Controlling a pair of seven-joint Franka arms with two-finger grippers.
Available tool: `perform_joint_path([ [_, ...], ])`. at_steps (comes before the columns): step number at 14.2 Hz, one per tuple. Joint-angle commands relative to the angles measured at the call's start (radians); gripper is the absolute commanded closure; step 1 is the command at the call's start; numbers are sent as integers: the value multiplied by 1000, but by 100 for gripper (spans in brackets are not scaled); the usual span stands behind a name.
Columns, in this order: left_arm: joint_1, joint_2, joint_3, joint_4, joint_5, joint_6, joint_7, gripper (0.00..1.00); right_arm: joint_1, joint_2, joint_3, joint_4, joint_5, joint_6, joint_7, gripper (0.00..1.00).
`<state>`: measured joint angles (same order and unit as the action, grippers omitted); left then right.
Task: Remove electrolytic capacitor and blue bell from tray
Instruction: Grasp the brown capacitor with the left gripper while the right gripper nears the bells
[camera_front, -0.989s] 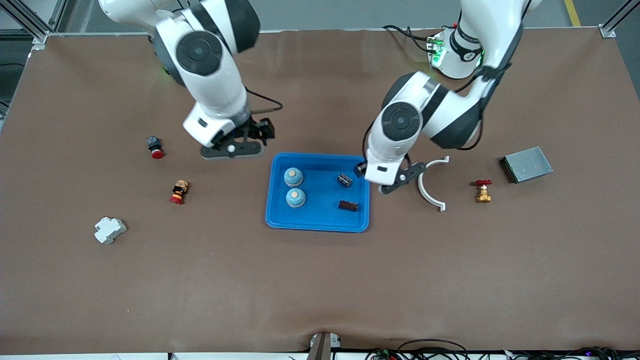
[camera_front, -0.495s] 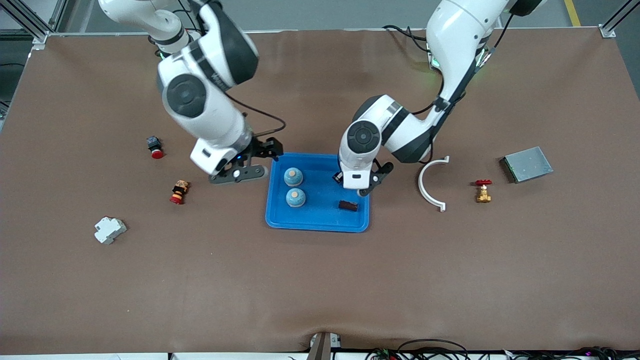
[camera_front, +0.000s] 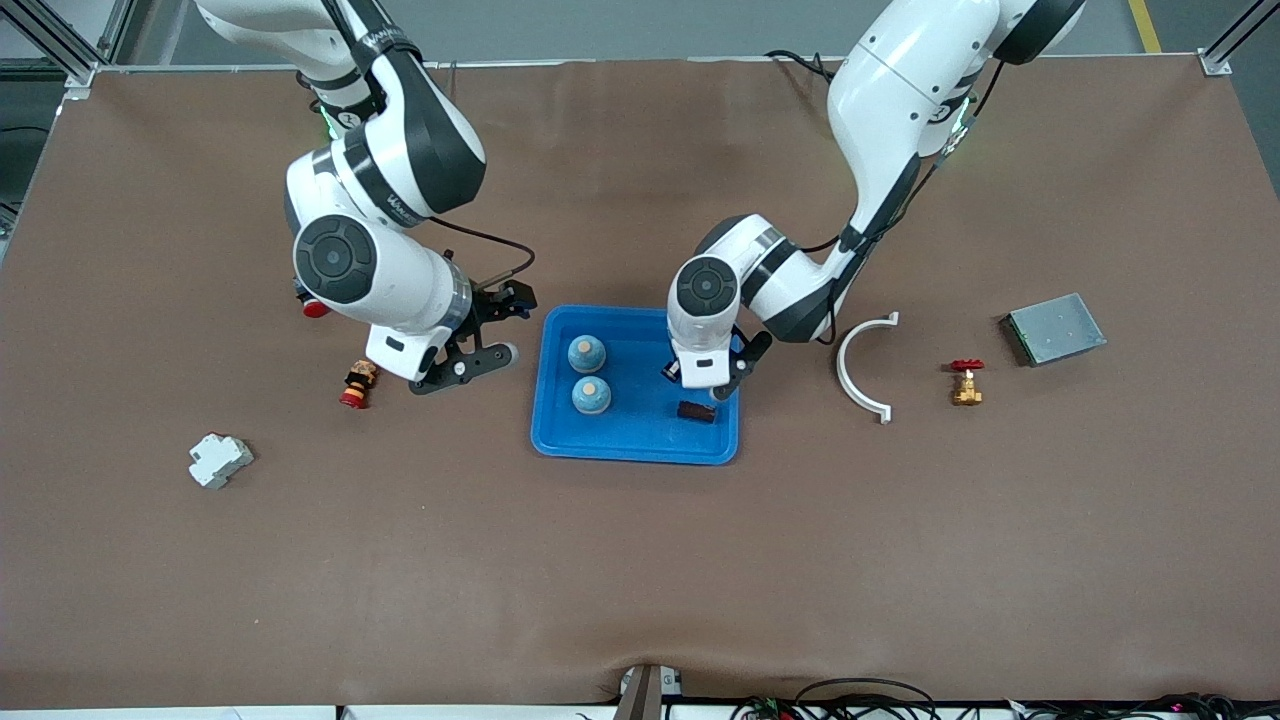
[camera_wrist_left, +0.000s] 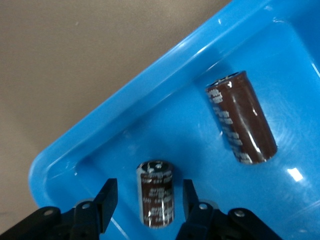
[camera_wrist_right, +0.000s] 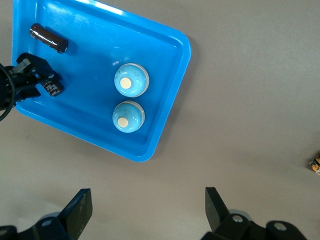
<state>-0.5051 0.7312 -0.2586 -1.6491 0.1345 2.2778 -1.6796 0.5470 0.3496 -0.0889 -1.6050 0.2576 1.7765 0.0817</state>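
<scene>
Both my arms have swung in since a second ago: my left claw (camera_wrist_left: 146, 210) has dropped into the large bright blue rectangular plastic tray (camera_front: 560, 440), and my right claw (camera_front: 470, 345) has slid to hang over the brown desk (camera_front: 640, 560) just beside the tray's end toward the right arm.

My left claw's fingers (camera_wrist_left: 107, 200) now straddle the shorter dark brown cylindrical electrolytic capacitor (camera_wrist_left: 156, 198). They have been drawing together, but I still see a sliver of blue on each side, so I judge them half-closed and not yet pinching. A longer dark brown capacitor (camera_wrist_left: 241, 117) lies apart from my left claw, also in the tray.

My right claw hangs wide open and empty. Two pale blue domed bells (camera_wrist_right: 131, 80) sit side by side in the tray near it, untouched.

Nothing has left the tray yet. My guess is the next call is to finish squeezing the short capacitor squarely, since a round body could roll out of a skewed pinch.
</scene>
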Motion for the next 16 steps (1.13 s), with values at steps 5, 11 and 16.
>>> perform_joint_path([
  [5,3,-33,5,-15,25,3,-31,100,-58,2,2,25,-27,-8,-16,0],
  [11,106,-278,2,-12,31,-242,41,100,-53,3,3,14,-48,15,50,0],
  [16,262,-403,-1,-90,33,-371,205,100,69,5,3,-36,-63,185,456,0],
])
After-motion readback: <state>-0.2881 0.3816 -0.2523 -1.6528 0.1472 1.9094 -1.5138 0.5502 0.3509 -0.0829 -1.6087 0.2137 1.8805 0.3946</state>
